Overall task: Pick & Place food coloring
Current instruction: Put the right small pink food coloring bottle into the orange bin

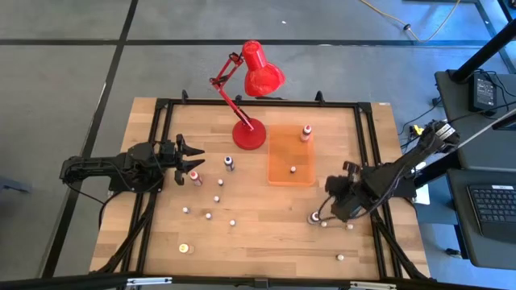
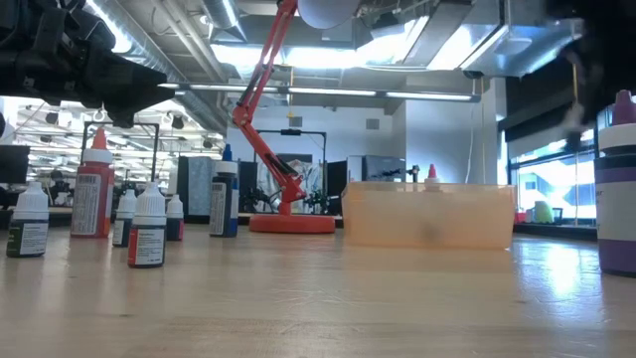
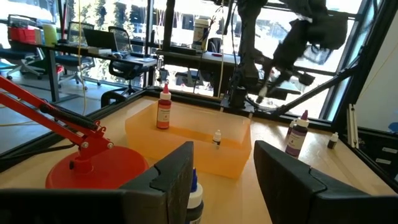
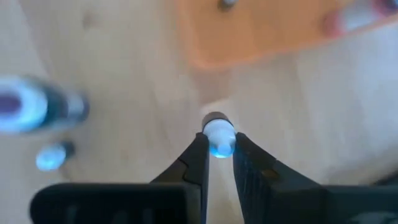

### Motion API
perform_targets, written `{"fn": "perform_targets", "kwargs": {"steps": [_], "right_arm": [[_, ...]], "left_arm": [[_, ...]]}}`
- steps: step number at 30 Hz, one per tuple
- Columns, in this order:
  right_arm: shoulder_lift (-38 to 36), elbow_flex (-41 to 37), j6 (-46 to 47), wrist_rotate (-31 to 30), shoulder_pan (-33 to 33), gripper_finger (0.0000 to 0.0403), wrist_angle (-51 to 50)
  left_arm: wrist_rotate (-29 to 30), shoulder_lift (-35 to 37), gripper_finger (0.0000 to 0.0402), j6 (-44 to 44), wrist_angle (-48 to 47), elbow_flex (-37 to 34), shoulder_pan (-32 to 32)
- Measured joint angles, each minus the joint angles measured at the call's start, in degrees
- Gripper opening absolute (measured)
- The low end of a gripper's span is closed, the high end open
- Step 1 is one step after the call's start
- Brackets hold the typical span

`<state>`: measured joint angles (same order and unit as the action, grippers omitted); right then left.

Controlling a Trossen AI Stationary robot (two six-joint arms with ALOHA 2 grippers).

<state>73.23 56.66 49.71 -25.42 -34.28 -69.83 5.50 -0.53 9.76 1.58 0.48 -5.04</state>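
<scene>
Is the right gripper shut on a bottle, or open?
Shut on one: in the right wrist view the right gripper has its fingers pinched against a small white-capped bottle, above the table beside the orange tray.

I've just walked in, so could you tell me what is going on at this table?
The robot is sorting food coloring bottles. The right tool is shut on a small white-capped bottle above the wood near the orange tray, which already holds two bottles. The left tool stands open beside a blue bottle. More bottles stand scattered on the table.

Right gripper [image 4: 219, 144] fingers pinched shut; left gripper [image 3: 224, 163] fingers parted.
</scene>
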Motion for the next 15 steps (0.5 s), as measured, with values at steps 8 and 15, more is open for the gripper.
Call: {"fn": "perform_targets", "kwargs": {"steps": [8, 15], "right_arm": [[0.17, 6.28, -20.75, 1.67, 14.19, 0.0056, 8.56], [3.23, 5.95, -35.39, 8.25, 25.73, 0.0056, 14.53]], "left_arm": [[-0.07, 0.00, 0.0163, 0.02, -0.01, 0.00, 0.00], [-0.11, 0.00, 0.0162, 0.02, 0.00, -0.01, 0.00]]}}
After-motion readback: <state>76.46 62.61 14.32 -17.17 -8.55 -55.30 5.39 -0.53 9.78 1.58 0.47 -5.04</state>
